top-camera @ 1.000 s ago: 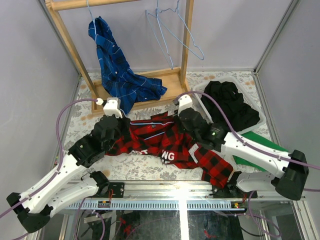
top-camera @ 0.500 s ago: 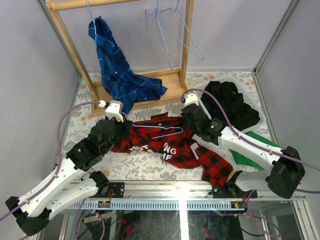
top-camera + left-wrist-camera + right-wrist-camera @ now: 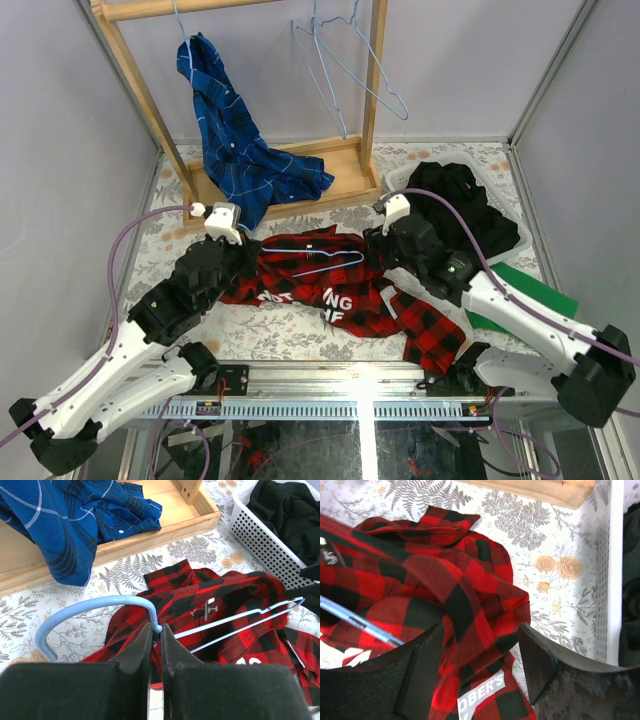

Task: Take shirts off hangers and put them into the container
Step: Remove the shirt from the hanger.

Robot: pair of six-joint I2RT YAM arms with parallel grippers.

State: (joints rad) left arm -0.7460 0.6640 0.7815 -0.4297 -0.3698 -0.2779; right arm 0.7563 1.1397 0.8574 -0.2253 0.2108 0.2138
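Right gripper (image 3: 481, 647) has let go of red-and-black shirt (image 3: 225, 595); left gripper (image 3: 156, 632) pinches the hanger (image 3: 100, 602); I count 2 shirts outstanding.

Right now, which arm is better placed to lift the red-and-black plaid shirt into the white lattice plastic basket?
Right. The right gripper hangs open over the red-and-black plaid shirt, beside the white lattice basket. The left gripper is shut on the light-blue wire hanger.
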